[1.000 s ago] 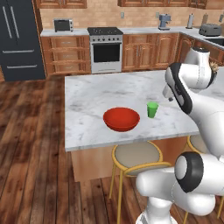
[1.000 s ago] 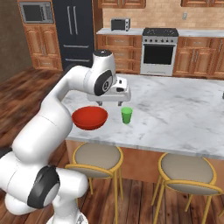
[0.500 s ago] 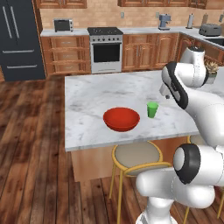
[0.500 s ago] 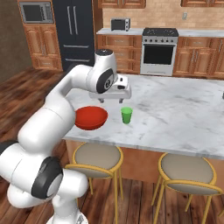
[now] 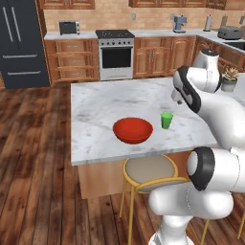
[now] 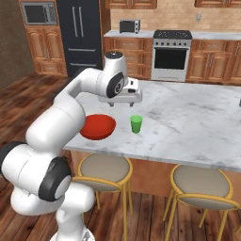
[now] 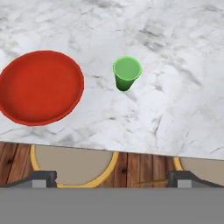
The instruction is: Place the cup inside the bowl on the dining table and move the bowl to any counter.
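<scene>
The red bowl [image 5: 133,130] [image 6: 97,126] sits near the front edge of the marble dining table [image 5: 103,103] [image 6: 188,113]. The small green cup [image 5: 166,119] [image 6: 136,124] stands upright a short way to its right, apart from it. My gripper [image 6: 123,100] [image 5: 180,98] hovers above the table, behind and above the cup, touching nothing. From the hand view I look down on the bowl [image 7: 40,87] and the cup [image 7: 127,72], and the gripper [image 7: 112,178] is open, its dark fingertips [image 7: 42,177] set wide with nothing between them.
Round stools [image 5: 146,170] [image 6: 103,167] [image 6: 202,184] stand under the table's front edge. The counter [image 5: 153,33] with wooden cabinets, a stove [image 5: 115,52] and a toaster [image 5: 228,32] runs along the back wall. A potted plant [image 5: 230,78] stands at the right.
The arm's hand has shifted slightly above the table. The cup and the bowl have stayed put, and the gripper has stayed open.
</scene>
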Controlling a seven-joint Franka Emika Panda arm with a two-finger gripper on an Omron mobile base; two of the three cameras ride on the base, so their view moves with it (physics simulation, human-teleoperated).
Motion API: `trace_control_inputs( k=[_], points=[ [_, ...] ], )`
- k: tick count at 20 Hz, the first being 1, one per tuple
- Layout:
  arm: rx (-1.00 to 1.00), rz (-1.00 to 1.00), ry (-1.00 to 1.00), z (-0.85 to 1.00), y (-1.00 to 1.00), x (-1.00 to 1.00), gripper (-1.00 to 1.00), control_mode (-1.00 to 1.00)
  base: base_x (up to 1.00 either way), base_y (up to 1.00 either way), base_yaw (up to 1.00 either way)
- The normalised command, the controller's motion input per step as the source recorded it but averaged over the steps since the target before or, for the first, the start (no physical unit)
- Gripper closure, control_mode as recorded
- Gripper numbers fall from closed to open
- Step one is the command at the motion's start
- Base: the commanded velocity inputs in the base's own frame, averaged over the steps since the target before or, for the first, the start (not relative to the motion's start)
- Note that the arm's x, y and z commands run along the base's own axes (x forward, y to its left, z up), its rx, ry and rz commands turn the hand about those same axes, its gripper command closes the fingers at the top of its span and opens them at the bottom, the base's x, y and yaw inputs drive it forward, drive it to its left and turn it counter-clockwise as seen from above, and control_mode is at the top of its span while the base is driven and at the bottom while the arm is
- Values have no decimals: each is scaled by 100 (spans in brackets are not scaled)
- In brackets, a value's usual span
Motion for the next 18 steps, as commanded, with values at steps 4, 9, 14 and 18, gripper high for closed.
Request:
trace_control_inputs(
  k=[4,9,14,18],
  points=[
    [0,0,-3,0,0,27,-100,-100,0,0,0],
    [0,0,-3,0,0,27,-100,-100,0,0,0],
    [0,0,-2,0,-7,19,-100,-100,0,0,0],
    [0,0,0,0,-16,13,-100,-100,0,0,0]
  ],
)
